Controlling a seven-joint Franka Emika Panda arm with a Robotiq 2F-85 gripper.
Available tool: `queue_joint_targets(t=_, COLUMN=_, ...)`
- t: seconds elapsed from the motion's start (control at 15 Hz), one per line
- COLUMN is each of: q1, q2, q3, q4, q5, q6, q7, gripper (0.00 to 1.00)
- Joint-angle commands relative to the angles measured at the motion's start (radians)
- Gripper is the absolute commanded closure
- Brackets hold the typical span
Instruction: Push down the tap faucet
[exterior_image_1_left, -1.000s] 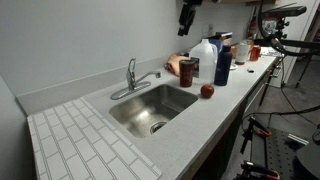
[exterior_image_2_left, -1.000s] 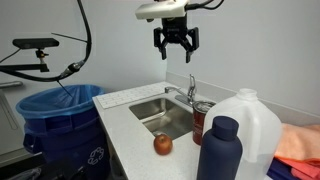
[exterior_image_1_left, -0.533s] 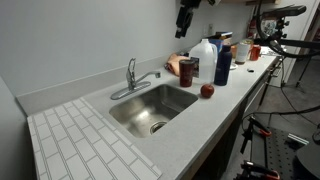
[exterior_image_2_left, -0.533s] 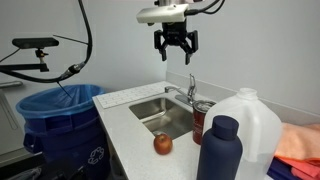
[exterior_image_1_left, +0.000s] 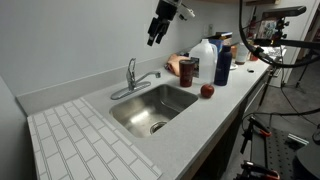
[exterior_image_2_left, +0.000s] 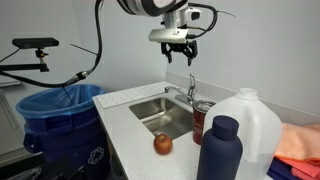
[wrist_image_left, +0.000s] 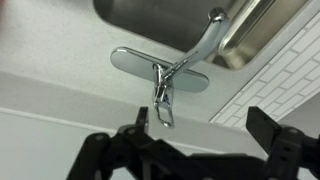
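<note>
The chrome tap faucet (exterior_image_1_left: 132, 78) stands behind the steel sink, lever handle raised, its thin spout reaching over the basin. It also shows in an exterior view (exterior_image_2_left: 191, 88) and in the wrist view (wrist_image_left: 163, 88), seen from above. My gripper (exterior_image_1_left: 153, 38) hangs open and empty in the air above the faucet, a little to one side, well clear of the lever. It shows in an exterior view (exterior_image_2_left: 181, 55) and at the bottom of the wrist view (wrist_image_left: 205, 125), fingers spread wide.
The steel sink basin (exterior_image_1_left: 130, 112) is set in the grey counter. A red apple (exterior_image_1_left: 207, 91), a brown jar (exterior_image_1_left: 186, 69), a white jug (exterior_image_1_left: 204, 53) and a dark blue bottle (exterior_image_1_left: 222, 62) stand beside it. A blue-lined bin (exterior_image_2_left: 50, 110) stands past the counter end.
The gripper has moved from beside the bottles across to above the faucet and come lower. It stays open. The faucet has not moved.
</note>
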Motion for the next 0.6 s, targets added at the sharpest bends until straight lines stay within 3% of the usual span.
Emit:
queue_joint_targets(t=0.0, q1=-0.016, q2=0.119, q3=0.031, q4=0.136, q5=0.054, q6=0.035, q7=-0.031, gripper=0.00)
queue_joint_targets(t=0.07, q1=-0.018, q2=0.062, q3=0.036, q4=0.050, q5=0.009, q6=0.037, q7=0.005, gripper=0.00)
queue_joint_targets(t=0.53, q1=-0.024, q2=0.133, q3=0.044, q4=0.127, q5=0.014, q6=0.063, q7=0.009, gripper=0.00)
